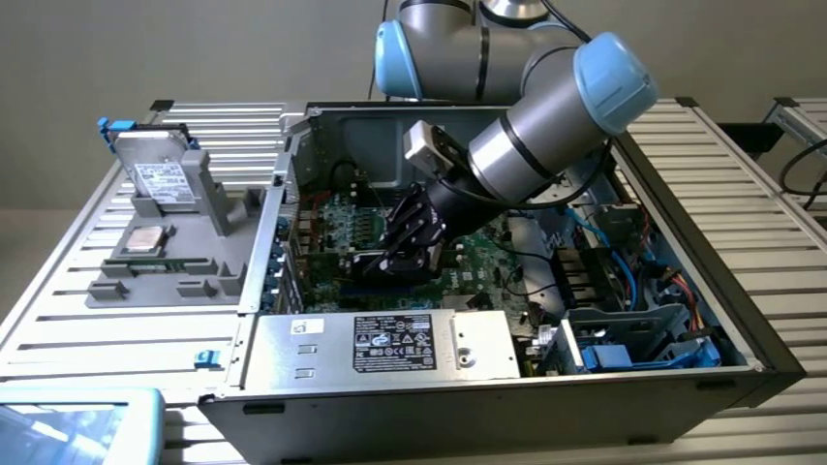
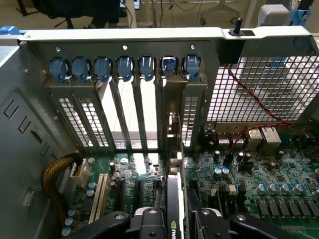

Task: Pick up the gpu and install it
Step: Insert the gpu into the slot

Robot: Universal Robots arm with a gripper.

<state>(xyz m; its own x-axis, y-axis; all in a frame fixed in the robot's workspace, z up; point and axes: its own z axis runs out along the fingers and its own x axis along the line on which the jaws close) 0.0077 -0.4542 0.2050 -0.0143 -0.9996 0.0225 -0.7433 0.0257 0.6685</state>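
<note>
The gpu (image 2: 173,199) stands edge-on over the green motherboard (image 2: 259,169), a thin dark card with a green logo near my fingers. Its silver bracket (image 2: 172,107) rises against the row of rear expansion openings, under one of the blue clips (image 2: 169,65). My gripper (image 2: 174,221) is shut on the gpu, one black finger (image 2: 149,224) on each side of the card. In the exterior view the gripper (image 1: 394,260) reaches down inside the open computer case (image 1: 723,320), low over the board near the case's rear wall.
A silver power supply (image 1: 387,344) fills the case's near side, and a drive cage with blue cables (image 1: 633,339) sits at the exterior view's right. Red wires (image 2: 249,99) and a yellow cable bundle (image 2: 55,174) flank the slots. A grey fixture with a hard drive (image 1: 168,179) stands outside.
</note>
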